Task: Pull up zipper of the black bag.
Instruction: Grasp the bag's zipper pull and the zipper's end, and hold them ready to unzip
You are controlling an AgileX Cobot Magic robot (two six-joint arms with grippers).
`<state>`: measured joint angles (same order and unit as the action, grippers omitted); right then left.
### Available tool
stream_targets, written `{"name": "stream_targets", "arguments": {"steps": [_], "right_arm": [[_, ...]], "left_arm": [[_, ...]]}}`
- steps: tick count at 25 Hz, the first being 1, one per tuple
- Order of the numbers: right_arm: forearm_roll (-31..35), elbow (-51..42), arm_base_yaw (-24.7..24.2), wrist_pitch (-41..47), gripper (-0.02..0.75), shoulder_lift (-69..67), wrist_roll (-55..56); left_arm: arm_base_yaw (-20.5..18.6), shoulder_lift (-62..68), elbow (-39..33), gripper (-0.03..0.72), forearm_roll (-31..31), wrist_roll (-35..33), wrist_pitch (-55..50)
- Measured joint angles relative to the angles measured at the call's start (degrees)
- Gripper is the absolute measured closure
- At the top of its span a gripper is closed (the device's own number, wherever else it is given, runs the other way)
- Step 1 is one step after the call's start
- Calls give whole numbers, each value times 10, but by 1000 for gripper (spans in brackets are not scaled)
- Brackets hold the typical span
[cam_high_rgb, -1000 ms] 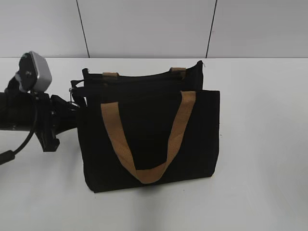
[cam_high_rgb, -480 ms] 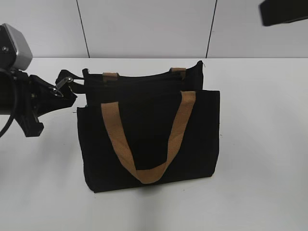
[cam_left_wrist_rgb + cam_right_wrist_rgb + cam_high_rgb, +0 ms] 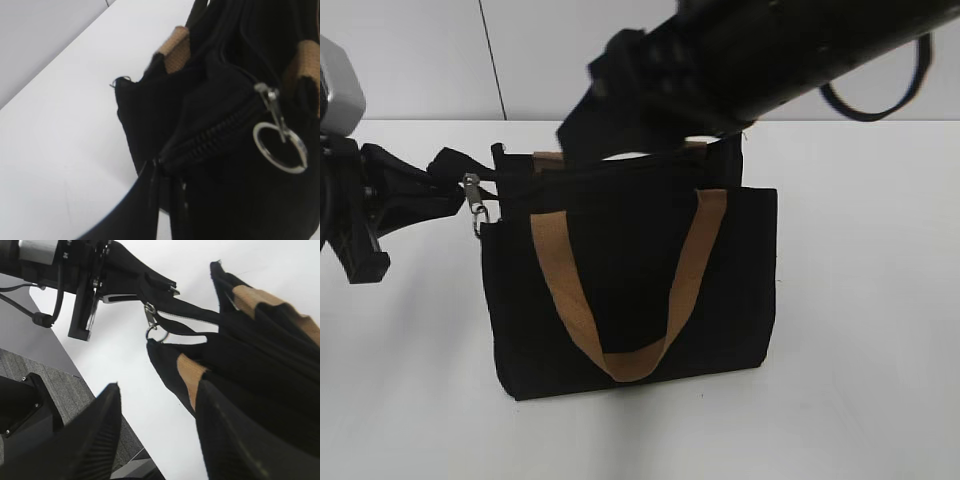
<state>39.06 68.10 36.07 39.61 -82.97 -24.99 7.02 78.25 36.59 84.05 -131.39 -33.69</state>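
Black bag (image 3: 630,290): rectangular fabric tote, standing upright on the white desk (image 3: 860,330), roughly at its middle. One tan strap (image 3: 620,300) hangs in a loop down the front panel; the stubs of a second tan strap (image 3: 550,158) show at the back rim.

Zipper (image 3: 220,132): black toothed strip along the top seam, running out past the bag's left end as a short fabric tail. A small silver pull tab with a ring (image 3: 280,147) hangs at that end, also seen at the bag's upper left corner (image 3: 473,205) from the exterior view and from the right wrist view (image 3: 152,322).

Left tool (image 3: 455,185): just left of the bag, level with its top edge, fingers closed together on the black tail of the zipper, pull tab dangling just below the grip. In the right wrist view the same tool (image 3: 150,287) holds the tail drawn taut from the bag.

Right tool (image 3: 155,435): above the bag, its arm (image 3: 760,60) crossing the top of the exterior view. Fingers spread apart, nothing between them; the right-hand finger (image 3: 235,440) lies in front of the bag's side, contact cannot be told.
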Motion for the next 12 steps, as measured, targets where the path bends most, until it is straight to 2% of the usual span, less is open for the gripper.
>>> {"name": "stream_targets", "arguments": {"steps": [4,12], "right_arm": [[4,41,32,-13,358,-59,18],[38,108,54,-3,358,-127,24]], "left_arm": [[0,-4,0,673,-5,8,-1],[0,-29,0,673,-6,16,15]]}}
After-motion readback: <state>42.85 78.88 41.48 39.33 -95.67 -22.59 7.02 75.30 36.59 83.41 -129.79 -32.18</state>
